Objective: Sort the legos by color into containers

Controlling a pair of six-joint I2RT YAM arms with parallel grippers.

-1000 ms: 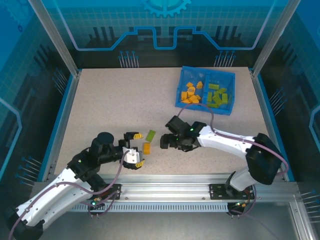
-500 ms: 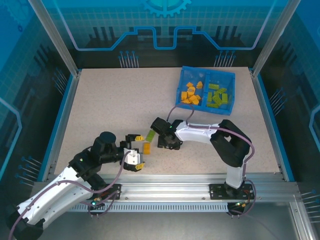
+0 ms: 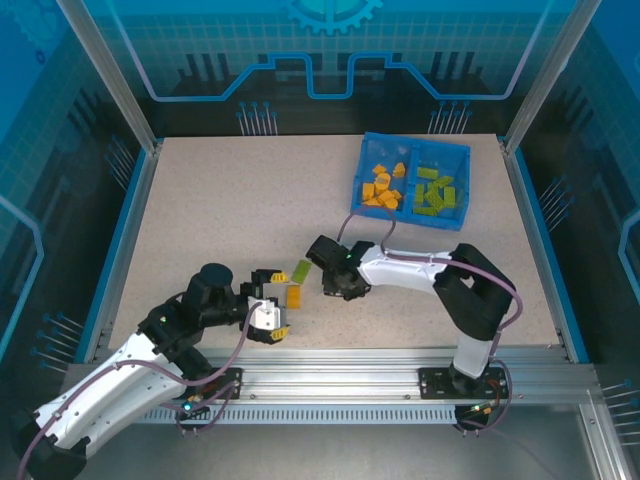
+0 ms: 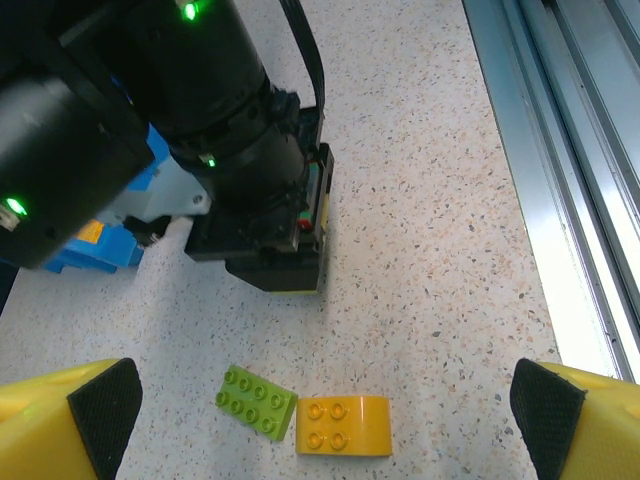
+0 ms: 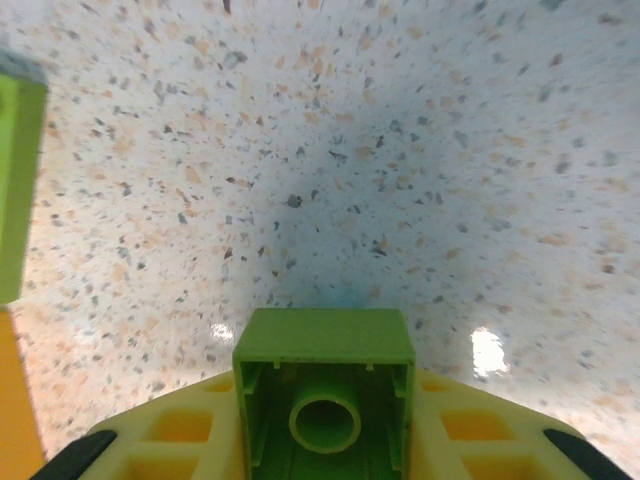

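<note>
Two loose legos lie side by side on the table: a flat green lego [image 3: 301,271] [image 4: 256,401] and an orange lego [image 3: 294,296] [image 4: 343,425]. My left gripper [image 3: 269,305] [image 4: 325,420] is open, with its fingers on either side of them and well apart from both. Just to their right, my right gripper [image 3: 335,283] [image 5: 325,430] sits low over the table and is shut on a small green lego [image 5: 324,385], hollow side toward the camera. The blue tray [image 3: 412,208] at the back right holds orange legos in its left compartment and green ones in its right.
The right arm's black wrist [image 4: 260,200] stands close in front of the left gripper. The metal rail [image 3: 340,380] runs along the near table edge. Open speckled tabletop [image 3: 230,210] spreads to the left and behind.
The right arm's elbow has swung in from the far right toward the middle, and its gripper has stayed close to the two loose legos. The left gripper shifted only slightly.
</note>
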